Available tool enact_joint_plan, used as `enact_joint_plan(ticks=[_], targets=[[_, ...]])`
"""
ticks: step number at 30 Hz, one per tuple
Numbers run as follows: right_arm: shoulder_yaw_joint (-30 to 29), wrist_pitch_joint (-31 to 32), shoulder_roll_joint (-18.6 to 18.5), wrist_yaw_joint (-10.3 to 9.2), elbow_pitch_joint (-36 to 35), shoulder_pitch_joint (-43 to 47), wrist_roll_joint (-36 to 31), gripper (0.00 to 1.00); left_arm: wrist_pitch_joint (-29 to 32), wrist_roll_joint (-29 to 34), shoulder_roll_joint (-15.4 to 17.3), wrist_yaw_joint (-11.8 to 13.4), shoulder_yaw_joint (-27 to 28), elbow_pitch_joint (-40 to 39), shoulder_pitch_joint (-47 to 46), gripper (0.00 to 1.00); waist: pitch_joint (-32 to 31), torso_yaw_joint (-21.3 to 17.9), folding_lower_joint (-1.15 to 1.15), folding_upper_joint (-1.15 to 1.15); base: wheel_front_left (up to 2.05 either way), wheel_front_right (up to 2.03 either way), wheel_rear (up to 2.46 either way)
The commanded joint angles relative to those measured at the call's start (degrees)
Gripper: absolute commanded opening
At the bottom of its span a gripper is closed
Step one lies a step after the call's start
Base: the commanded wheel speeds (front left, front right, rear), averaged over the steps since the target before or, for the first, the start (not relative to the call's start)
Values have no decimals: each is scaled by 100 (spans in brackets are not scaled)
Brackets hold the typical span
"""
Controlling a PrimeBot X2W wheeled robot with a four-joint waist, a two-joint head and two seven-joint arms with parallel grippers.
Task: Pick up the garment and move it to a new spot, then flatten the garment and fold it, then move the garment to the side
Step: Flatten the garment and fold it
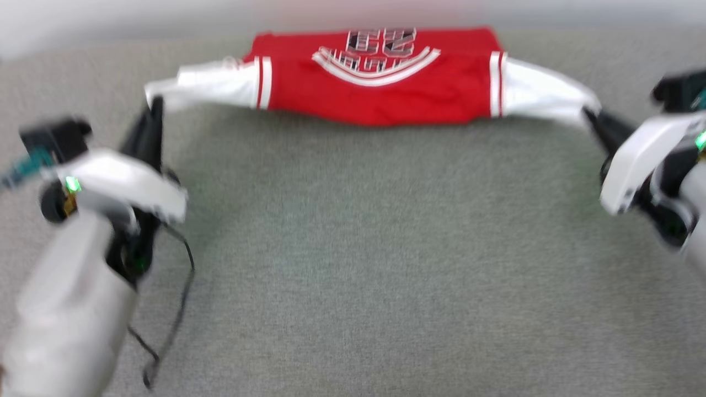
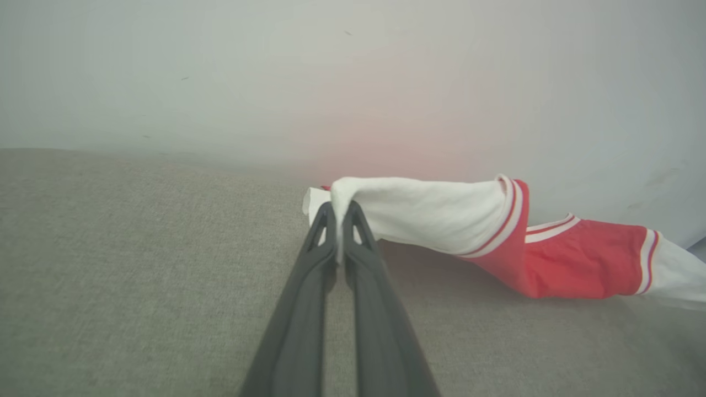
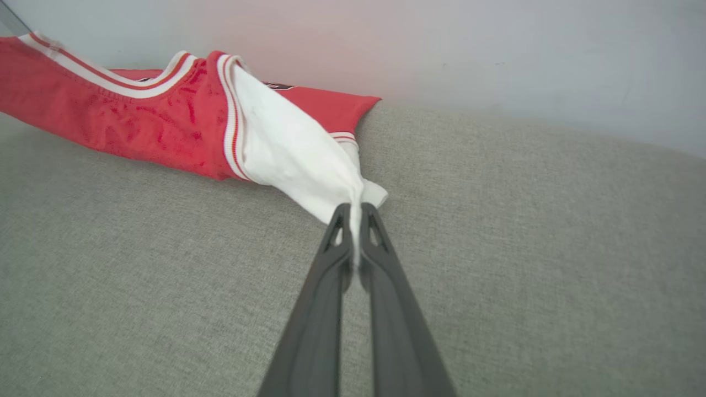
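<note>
The garment, a red jersey with white sleeves and striped trim, stretches sideways across the far part of the grey surface, its lettering upside down in the head view. My left gripper is shut on the tip of the left white sleeve, pinched between the fingertips. My right gripper is shut on the tip of the right white sleeve, cloth showing between its fingers. Both sleeves are pulled outward, and the red body sags between them near the wall.
Grey fabric surface spreads wide in front of the garment. A pale wall rises right behind it. A loose black cable hangs from my left arm over the surface.
</note>
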Motion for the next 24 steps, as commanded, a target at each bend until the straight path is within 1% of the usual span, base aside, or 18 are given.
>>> enact_joint_plan(ticks=[1, 3, 4, 5, 8, 10, 12, 19, 24], targets=[[36, -20, -1, -10, -72, 294, -10, 0, -29, 98, -58, 3, 61, -72, 387, 0, -590, -133, 2, 0, 0, 0, 0], [59, -18, -31, -10, -166, 567, -27, 0, -31, 155, -82, 3, 284, -194, 770, 0, -796, -178, 2, 0, 0, 0, 0], [59, -18, -31, -10, -166, 567, -27, 0, -31, 155, -82, 3, 284, -194, 770, 0, -796, -178, 2, 0, 0, 0, 0], [71, -15, -43, -10, -215, 701, -53, 0, -31, 222, -95, 3, 354, -239, 977, 0, -902, -200, 2, 0, 0, 0, 0], [102, -8, -142, -11, -359, 1088, -111, 0, -31, 300, -218, 2, 548, -418, 1564, 0, -1147, -225, 2, 0, 0, 0, 0], [115, -16, -218, -11, -449, 1344, -156, 0, -29, 133, -346, 3, 650, -537, 1979, 0, -1324, -230, 2, 0, 0, 0, 0], [120, -43, -293, -11, -563, 1601, -181, 0, -30, 165, -319, 3, 689, -687, 2335, 0, -1482, -230, 2, 0, 0, 0, 0], [129, -212, -624, -11, -931, 2305, -224, 0, -29, 220, -502, 3, 978, -1220, 3353, 0, -1755, -164, 2, 0, 0, 0, 0], [132, -306, -778, -11, -1189, 2709, -255, 0, -30, 341, -534, 3, 1235, -1568, 3940, 0, -1896, -156, 2, 0, 0, 0, 0]])
